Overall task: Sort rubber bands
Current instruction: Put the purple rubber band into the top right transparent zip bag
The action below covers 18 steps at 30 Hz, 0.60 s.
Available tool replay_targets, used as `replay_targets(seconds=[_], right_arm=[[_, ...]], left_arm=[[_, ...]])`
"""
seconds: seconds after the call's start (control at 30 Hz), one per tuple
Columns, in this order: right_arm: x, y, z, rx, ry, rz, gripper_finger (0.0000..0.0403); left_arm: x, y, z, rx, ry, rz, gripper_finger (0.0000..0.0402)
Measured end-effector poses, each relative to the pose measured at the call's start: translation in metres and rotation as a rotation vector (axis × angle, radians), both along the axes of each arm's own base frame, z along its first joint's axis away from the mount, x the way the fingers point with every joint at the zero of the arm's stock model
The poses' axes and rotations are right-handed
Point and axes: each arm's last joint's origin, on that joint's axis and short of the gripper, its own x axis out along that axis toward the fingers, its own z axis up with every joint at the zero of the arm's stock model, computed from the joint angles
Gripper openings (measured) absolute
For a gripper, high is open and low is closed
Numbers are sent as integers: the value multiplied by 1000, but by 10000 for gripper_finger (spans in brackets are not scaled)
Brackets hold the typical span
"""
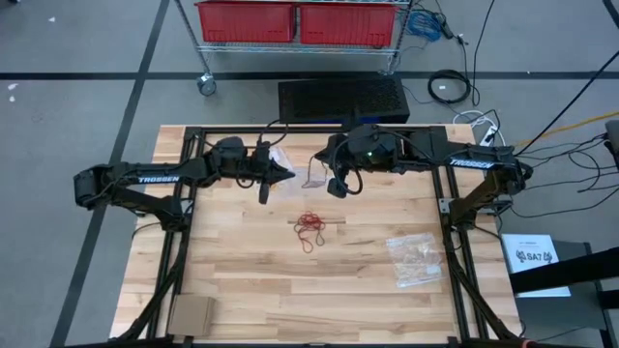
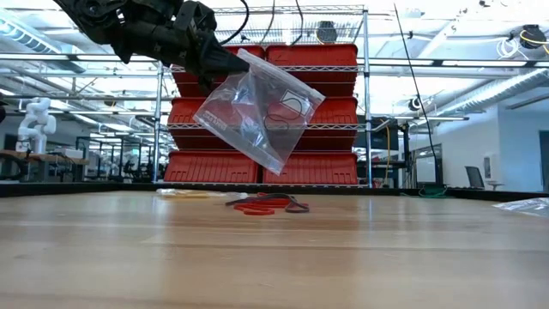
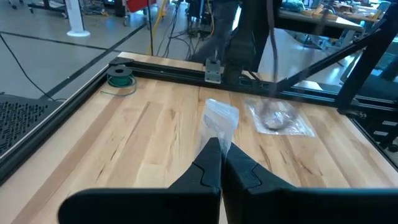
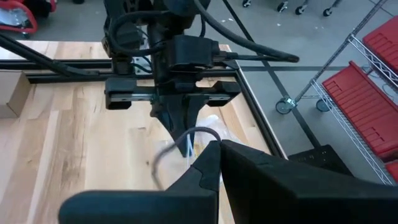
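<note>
fingers: left gripper (image 1: pixel 286 174) pinches clear bag, right gripper (image 1: pixel 314 166) pinches dark rubber band
low view only: dark band inside bag
worktop (image 1: pixel 242 271): red rubber bands (image 1: pixel 310 224)

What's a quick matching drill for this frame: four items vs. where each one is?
Things:
1. pinched clear bag
2. red rubber bands
3. second clear bag
4. cardboard box

Places:
A. loose pile, middle of the table
B. table corner on the left arm's side, far from the red bins
C. lifted off the table in the shut left gripper
D. flat on the table, right arm's side

Pairs: 1-C, 2-A, 3-D, 4-B
</note>
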Motion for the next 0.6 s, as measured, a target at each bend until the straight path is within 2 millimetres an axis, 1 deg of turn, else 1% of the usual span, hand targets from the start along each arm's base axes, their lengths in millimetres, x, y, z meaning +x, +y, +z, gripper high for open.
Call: replay_targets(seconds=[0.27, 0.6], right_arm=[[1, -1, 1, -15, -11, 7, 0], [0, -7, 1, -18, -7, -11, 0]], left_arm=[[0, 0, 0, 1, 0, -2, 0], [0, 0, 0, 1, 0, -2, 0]])
